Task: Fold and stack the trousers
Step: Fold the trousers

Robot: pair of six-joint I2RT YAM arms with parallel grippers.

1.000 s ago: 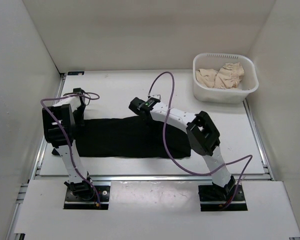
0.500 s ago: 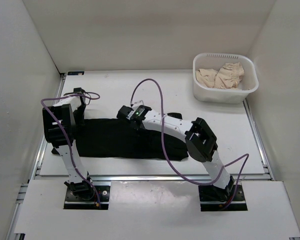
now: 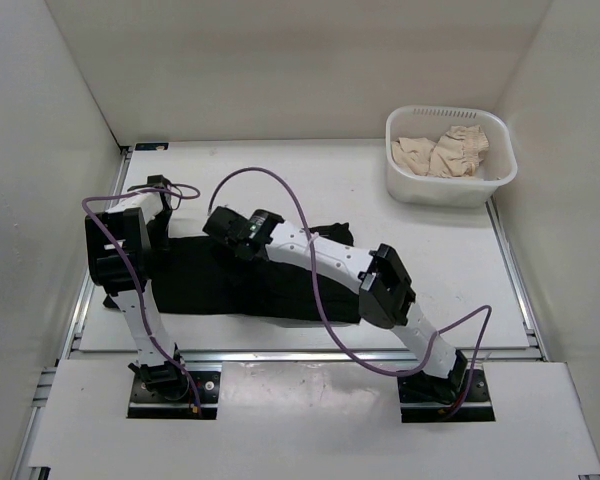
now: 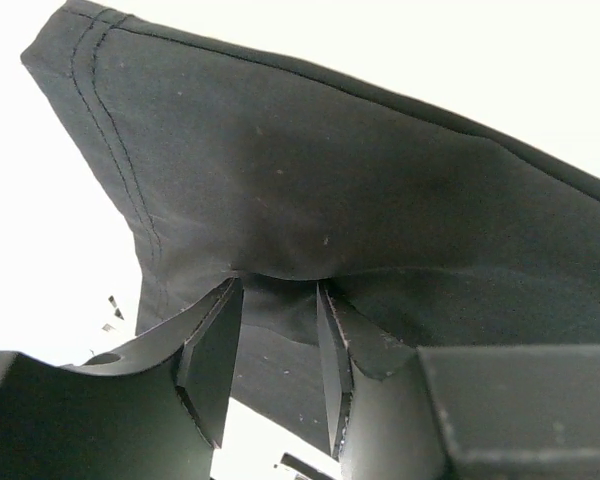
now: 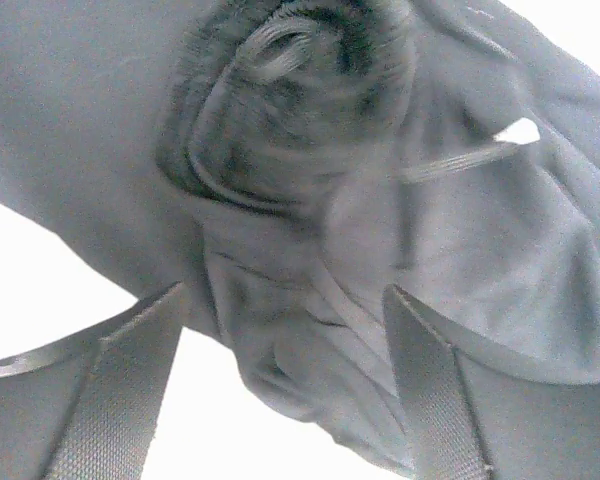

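From above, the black trousers (image 3: 210,285) lie as a long matte band across the white table (image 3: 450,270). They run from under the left gripper (image 3: 160,232) to beyond the right gripper (image 3: 218,224), which hangs over their far edge. Well to the right of both grippers, a white basket (image 3: 450,188) of beige garments (image 3: 442,152) sits in a corner of the plain white walls (image 3: 280,70)

Left wrist: the fingers (image 4: 210,360) stand part open over the black cloth beside a stitched hem

Right wrist: the view is blurred, and the fingers (image 5: 120,400) stand wide apart over bunched fabric, gripping nothing
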